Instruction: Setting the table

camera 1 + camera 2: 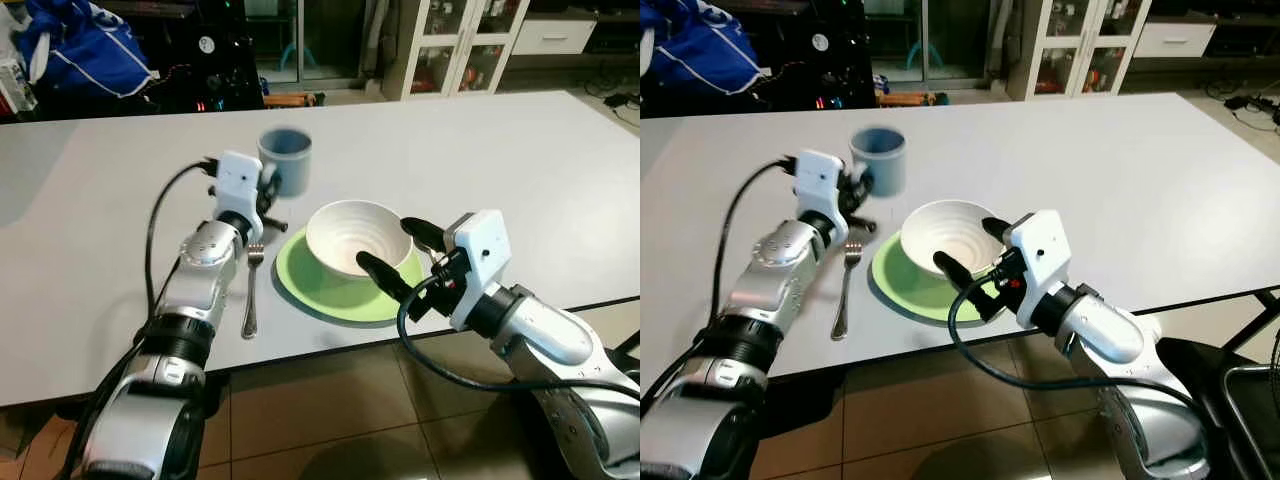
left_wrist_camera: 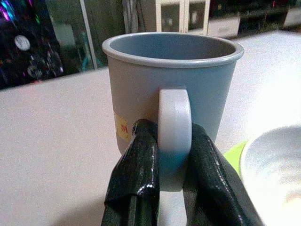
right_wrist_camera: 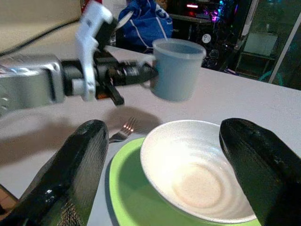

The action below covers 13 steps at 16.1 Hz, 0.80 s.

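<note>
A blue-grey mug (image 1: 286,160) hangs just above the white table (image 1: 480,170), held upright by its handle (image 2: 174,136). My left gripper (image 1: 270,190) is shut on that handle. A white bowl (image 1: 358,237) sits on a green plate (image 1: 320,290) near the table's front edge. A fork (image 1: 251,285) lies to the left of the plate, beside my left arm. My right gripper (image 1: 395,255) is open at the near right side of the bowl, one finger over the rim and one in front of it.
A blue bag (image 1: 85,45) and dark equipment with small lights stand behind the table at the back left. White glass-door cabinets (image 1: 465,45) stand at the back right. Tiled floor (image 1: 330,420) lies below the table's front edge.
</note>
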Motion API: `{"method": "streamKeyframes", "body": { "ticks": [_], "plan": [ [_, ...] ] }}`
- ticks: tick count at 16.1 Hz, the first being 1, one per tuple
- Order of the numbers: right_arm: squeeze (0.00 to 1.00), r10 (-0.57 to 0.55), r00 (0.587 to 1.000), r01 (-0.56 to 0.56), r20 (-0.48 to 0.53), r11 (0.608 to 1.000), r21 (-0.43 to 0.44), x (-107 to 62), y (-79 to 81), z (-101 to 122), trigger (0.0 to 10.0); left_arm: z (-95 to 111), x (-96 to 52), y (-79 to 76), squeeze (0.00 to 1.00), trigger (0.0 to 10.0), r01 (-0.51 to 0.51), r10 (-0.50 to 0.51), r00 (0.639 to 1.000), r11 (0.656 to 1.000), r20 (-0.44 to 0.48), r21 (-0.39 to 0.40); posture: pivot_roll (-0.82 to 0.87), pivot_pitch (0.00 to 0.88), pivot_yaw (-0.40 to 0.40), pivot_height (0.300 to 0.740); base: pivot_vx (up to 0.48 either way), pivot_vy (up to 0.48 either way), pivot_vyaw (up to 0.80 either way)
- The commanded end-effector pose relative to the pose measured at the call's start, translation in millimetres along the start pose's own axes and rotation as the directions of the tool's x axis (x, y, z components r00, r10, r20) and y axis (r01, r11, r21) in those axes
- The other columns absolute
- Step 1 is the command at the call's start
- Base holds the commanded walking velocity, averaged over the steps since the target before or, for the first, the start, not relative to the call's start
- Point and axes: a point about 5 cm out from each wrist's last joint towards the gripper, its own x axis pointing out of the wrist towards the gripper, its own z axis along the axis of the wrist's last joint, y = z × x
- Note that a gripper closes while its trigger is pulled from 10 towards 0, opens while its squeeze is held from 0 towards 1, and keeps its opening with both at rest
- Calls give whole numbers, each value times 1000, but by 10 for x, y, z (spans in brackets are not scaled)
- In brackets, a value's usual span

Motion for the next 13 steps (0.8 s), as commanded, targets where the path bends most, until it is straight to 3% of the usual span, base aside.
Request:
{"method": "streamKeyframes", "body": {
  "ticks": [1, 9, 13],
  "plan": [
    [0, 4, 1000, -4, 0, 1000, -2, -11, 32, 36, 10000, 41, 49, 1, 0, 10000, 12, -12, 1000, 999, 7, 36, -76, 0, 3, 740, 0, 0, 0],
    [0, -9, 1000, 10, -27, 999, 32, -111, 188, 25, 10000, -56, 128, 7, 0, 10000, -17, 17, 1000, 998, 5, 53, -124, 62, 26, 740, 0, 0, 0],
    [0, -24, 1000, 24, -10, 999, 28, -118, 262, 128, 10000, -89, 154, 25, 0, 10000, -42, 43, 999, 998, -23, 38, -165, 117, 35, 740, 0, 0, 0]
  ]
}}
